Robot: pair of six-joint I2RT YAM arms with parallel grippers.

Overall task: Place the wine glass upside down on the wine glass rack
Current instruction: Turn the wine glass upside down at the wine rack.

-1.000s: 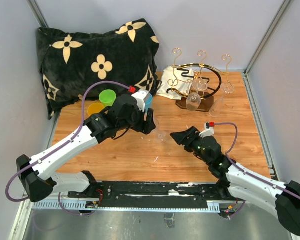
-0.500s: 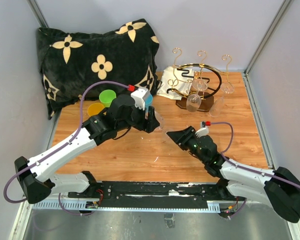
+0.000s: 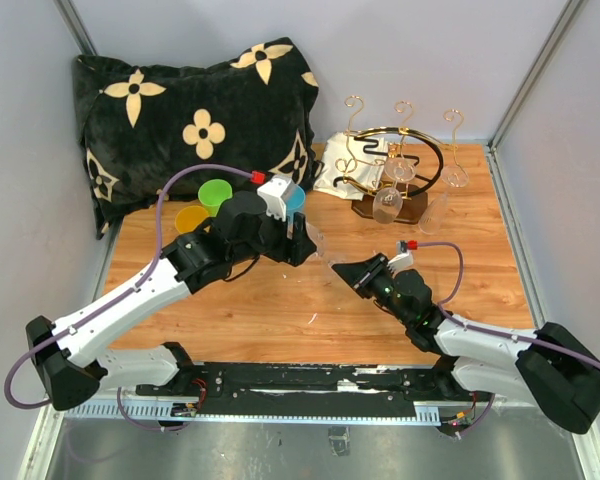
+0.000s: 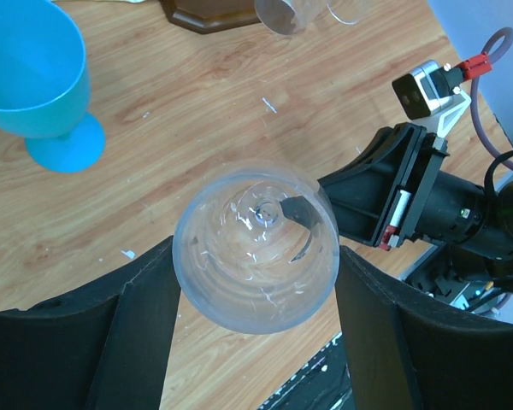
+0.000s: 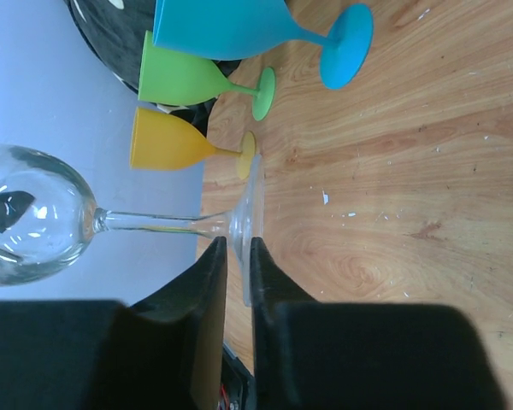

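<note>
The clear wine glass (image 3: 320, 246) lies sideways in the air between both arms, over the wooden table. My left gripper (image 3: 305, 240) is shut on its bowl (image 4: 256, 256), one black finger touching each side. My right gripper (image 3: 338, 268) is shut on the rim of its round foot (image 5: 250, 213), and the stem runs left from there to the bowl (image 5: 34, 213). The wine glass rack (image 3: 395, 160), gold wire with a black ring on a dark wooden base (image 4: 209, 13), stands at the back right. At least one clear glass (image 3: 387, 203) hangs upside down on it.
Blue (image 3: 295, 200), green (image 3: 216, 193) and yellow (image 3: 192, 217) plastic goblets stand behind the left arm. A black flowered pillow (image 3: 190, 120) fills the back left corner. A white cloth (image 3: 332, 175) lies left of the rack. Grey walls enclose the table.
My right gripper moved left to the glass's foot and closed on it. The left arm, still holding the bowl, shifted only slightly.
</note>
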